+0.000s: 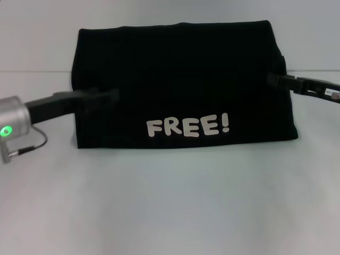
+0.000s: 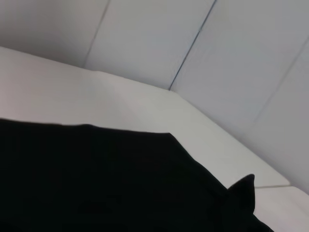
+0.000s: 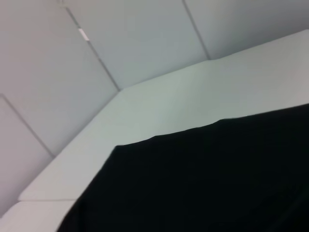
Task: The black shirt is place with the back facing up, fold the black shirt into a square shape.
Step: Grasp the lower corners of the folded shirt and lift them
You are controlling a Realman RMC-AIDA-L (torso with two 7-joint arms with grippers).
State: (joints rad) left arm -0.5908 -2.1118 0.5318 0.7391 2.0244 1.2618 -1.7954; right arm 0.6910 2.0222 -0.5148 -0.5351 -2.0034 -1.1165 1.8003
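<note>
On the pale tabletop [image 1: 170, 202], at the middle of the head view, lies the black shirt [image 1: 180, 79], folded into a broad block with off-white "FREE!" lettering [image 1: 188, 127] facing up near its front edge. Nothing else rests on the surface; a thin cable [image 1: 32, 146] loops beside the silver wrist housing of the left arm [image 1: 16, 122], which carries a green light.

The left hand [image 1: 103, 98] reaches in from the left edge and sits at the shirt's left border, dark against dark fabric, so whether its fingers grip the cloth or stand apart cannot be told. The right hand [image 1: 276, 78] enters from the right and meets the shirt's right border at about mid-height; its finger state likewise cannot be told.

In the left wrist view the shirt [image 2: 96, 183] fills the lower part of the picture, with a small peak of cloth rising at one corner; the tabletop [image 2: 72, 92] and panelled wall [image 2: 241, 58] lie beyond. The right wrist view shows the shirt [image 3: 203, 183] in the same way, before the tabletop [image 3: 193, 96] and wall [image 3: 72, 72].

The shirt's front edge is straight, and its rear edge is narrower than the front. Bare tabletop extends in front of the shirt and along both sides, with a narrower strip behind it.
</note>
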